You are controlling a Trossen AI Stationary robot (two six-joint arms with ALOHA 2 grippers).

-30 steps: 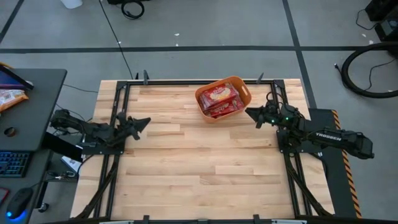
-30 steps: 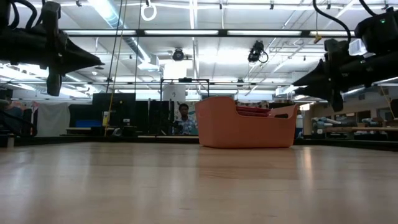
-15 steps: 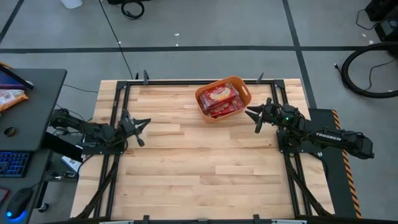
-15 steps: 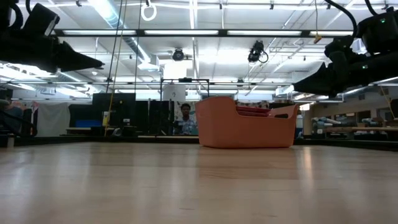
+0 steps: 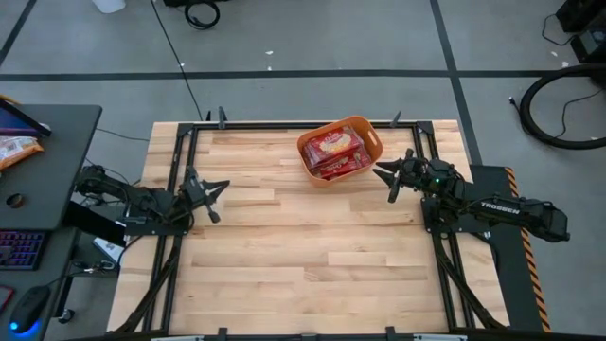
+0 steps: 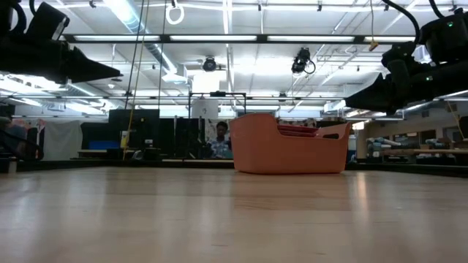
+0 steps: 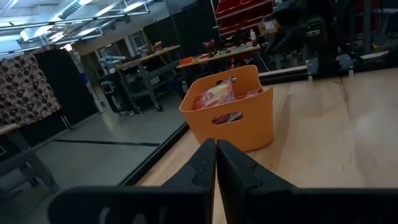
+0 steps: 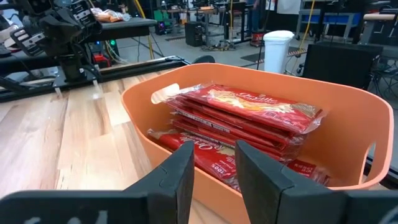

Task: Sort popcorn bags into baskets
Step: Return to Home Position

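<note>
The orange basket (image 5: 371, 133) (image 6: 292, 150) (image 7: 249, 124) (image 8: 348, 143) stands near the table's far edge, right of centre. Several red popcorn bags (image 5: 333, 152) (image 7: 214, 96) (image 8: 249, 118) lie stacked flat inside it, and their top edges (image 6: 296, 130) show just above the rim. My left gripper (image 5: 225, 187) (image 6: 117, 73) (image 7: 216, 155) hovers shut at the table's left side, well away from the basket and pointing toward it. My right gripper (image 5: 379, 171) (image 6: 347, 98) (image 8: 214, 162) hovers just right of the basket, fingers slightly apart, holding nothing.
Black frame rails (image 5: 180, 161) (image 5: 431, 237) run along the table's left and right sides. A dark desk (image 5: 47, 161) with a keyboard and an orange-and-white snack bag (image 5: 14, 147) sits left of the table. A person (image 6: 219, 139) shows in the room beyond.
Both grippers rolled about their own long axes in the first half second, staying over the same spots above the table. Since then they have held still. The basket and the bags have not moved.
</note>
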